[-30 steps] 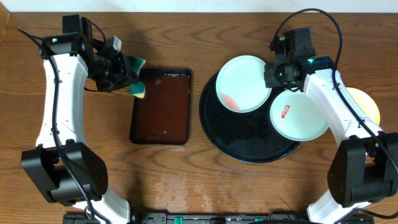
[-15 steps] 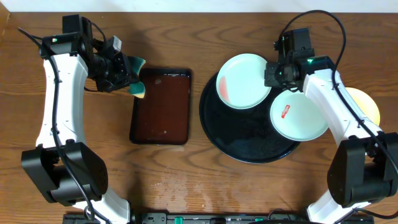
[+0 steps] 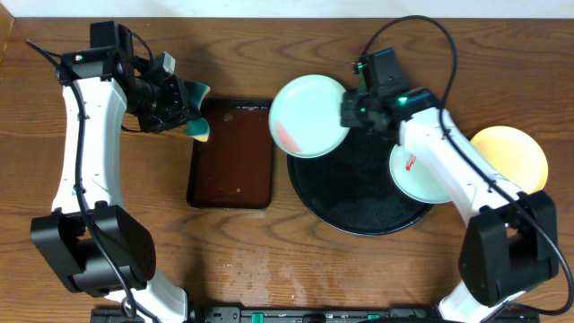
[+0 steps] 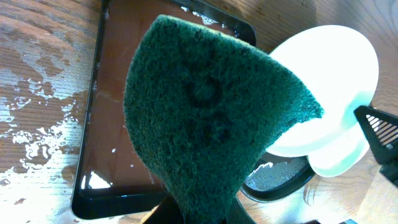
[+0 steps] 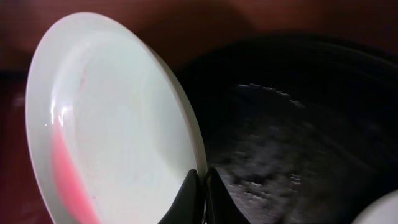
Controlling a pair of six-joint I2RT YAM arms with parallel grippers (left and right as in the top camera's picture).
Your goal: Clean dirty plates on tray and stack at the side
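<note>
Our right gripper point(image 3: 351, 112), clenched on the rim of the smeared mint plate point(image 3: 303, 118), has swung it left, half off the black tray point(image 3: 359, 213) (scrubbing comes next, we judge); our left gripper point(image 3: 183, 116) grasps the green sponge point(image 4: 211, 118) beside the brown tray point(image 3: 231, 166).

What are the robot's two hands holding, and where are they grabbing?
The right gripper pinches the smeared mint-white plate by its rim. The left gripper holds the green sponge by its bottom end.
</note>
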